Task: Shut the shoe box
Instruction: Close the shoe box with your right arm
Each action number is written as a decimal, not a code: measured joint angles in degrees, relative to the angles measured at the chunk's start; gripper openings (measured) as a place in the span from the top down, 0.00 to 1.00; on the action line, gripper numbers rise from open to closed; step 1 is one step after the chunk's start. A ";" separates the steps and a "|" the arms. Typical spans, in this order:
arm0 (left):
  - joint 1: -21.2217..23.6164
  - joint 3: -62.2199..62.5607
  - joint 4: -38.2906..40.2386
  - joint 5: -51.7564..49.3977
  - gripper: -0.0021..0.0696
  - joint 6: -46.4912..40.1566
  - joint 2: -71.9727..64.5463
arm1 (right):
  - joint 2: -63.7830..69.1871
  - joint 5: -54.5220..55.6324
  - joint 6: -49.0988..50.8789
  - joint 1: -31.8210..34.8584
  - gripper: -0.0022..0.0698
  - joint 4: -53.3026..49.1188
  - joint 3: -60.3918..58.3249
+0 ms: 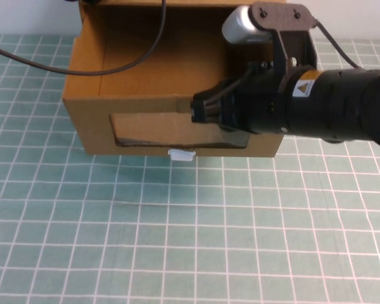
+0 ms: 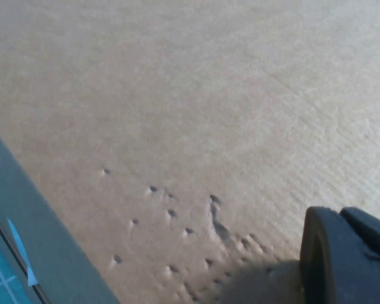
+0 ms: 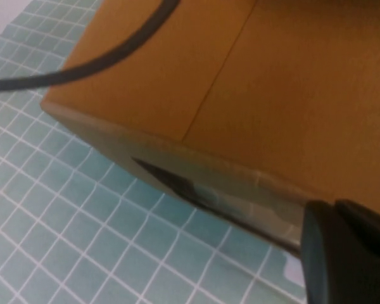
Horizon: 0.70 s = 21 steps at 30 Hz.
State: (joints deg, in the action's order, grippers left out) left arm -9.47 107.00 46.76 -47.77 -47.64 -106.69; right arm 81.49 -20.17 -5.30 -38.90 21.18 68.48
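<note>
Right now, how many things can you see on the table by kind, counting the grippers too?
Shoe box: 1, brown cardboard with a white pull tab below its window.
Black cable: 1, draped across the box top.
Grippers: 2, the right gripper at the box's front top edge, the left gripper close against cardboard.
Green grid mat: 1.
Total: 5.

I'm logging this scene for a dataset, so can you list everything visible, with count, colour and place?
shoe box: one, brown cardboard, far side of the table, clear window facing the camera.
pull tab: one, white, just below the window.
cable: one, dark, draped across the box top.
table: one, teal with a white grid, under everything.
right gripper: one, black, at the box's front top edge above the window.
left gripper: one, black, shown only in its wrist view, close against cardboard.
</note>
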 joint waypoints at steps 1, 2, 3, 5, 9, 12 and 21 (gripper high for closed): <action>0.00 0.00 0.00 0.00 0.98 0.00 0.00 | 0.50 0.23 -0.09 0.12 0.99 0.00 0.66; 0.00 0.00 0.00 0.00 0.98 0.00 0.00 | 1.07 0.26 -0.09 0.37 0.99 0.00 1.38; 0.00 0.00 0.00 0.00 0.98 0.00 0.00 | 1.48 0.26 -0.09 0.65 0.99 0.12 1.95; 0.00 0.00 0.00 0.00 0.98 0.00 0.00 | 2.58 0.15 -0.22 1.57 0.99 0.23 3.36; 0.00 0.12 0.00 0.00 0.98 0.00 0.00 | 3.97 -0.78 -0.26 2.58 0.99 0.53 5.47; 0.00 0.12 0.00 0.00 0.98 0.00 0.00 | 4.19 -3.27 -0.94 2.84 0.99 0.53 7.66; 0.00 0.12 0.00 0.00 0.98 0.00 0.00 | 4.34 -19.29 -1.80 2.84 0.99 2.08 13.31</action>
State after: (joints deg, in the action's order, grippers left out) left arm -9.47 107.12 46.76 -47.77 -47.64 -106.69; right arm 85.83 -39.47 -7.09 -36.06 23.26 81.80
